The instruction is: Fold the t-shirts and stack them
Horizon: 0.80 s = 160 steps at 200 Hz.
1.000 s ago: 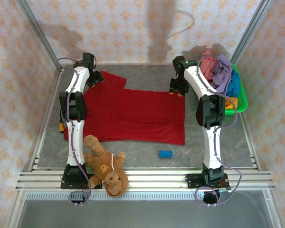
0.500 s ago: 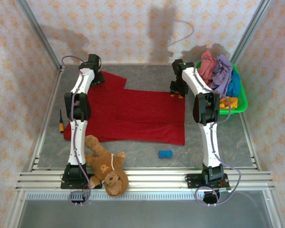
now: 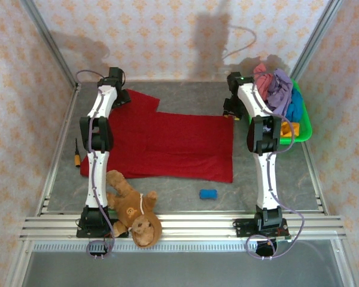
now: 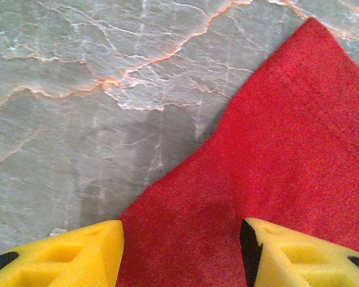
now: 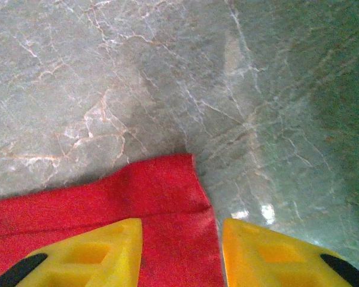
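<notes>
Now: dark red t-shirt [image 3: 167, 143] flat on desk [image 3: 185, 95].
Left claw [image 4: 180, 239] spread over its edge — right claw [image 5: 180, 236] spread over a corner.

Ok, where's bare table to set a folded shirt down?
Bare: the far strip between the red t-shirt and the back wall; the near patch right of the blue object. Crowded: near left by the teddy bear, far right by the green basket.

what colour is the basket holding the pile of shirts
Bright green: the basket shows best in the top external view.
</notes>
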### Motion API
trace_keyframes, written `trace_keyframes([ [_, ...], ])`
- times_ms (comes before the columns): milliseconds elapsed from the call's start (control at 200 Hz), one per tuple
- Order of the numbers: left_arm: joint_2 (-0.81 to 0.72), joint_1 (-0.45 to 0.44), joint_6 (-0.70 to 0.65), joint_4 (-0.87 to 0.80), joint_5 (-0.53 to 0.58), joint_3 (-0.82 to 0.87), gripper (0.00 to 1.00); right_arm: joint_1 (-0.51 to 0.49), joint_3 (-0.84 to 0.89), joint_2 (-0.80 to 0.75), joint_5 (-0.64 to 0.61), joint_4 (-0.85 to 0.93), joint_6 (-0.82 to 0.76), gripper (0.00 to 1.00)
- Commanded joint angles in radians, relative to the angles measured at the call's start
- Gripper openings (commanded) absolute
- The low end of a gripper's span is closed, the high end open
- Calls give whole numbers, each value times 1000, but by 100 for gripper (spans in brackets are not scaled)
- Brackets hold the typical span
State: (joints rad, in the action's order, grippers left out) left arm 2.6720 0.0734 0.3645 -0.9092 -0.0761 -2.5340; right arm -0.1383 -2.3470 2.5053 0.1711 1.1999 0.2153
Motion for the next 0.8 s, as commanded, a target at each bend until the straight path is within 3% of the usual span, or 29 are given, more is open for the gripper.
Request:
trace_keyframes([
  [0,-101,25,-20,-22,-10,35,57,2,-30,33,-38,-2,-20,39],
  [526,-192,57,-48,-27,-37,143,56,4,-43,69,-17,-54,-132,34],
  [796,-230,78,-59,-26,-45,207,56,3,-43,34,-49,-67,-153,40],
])
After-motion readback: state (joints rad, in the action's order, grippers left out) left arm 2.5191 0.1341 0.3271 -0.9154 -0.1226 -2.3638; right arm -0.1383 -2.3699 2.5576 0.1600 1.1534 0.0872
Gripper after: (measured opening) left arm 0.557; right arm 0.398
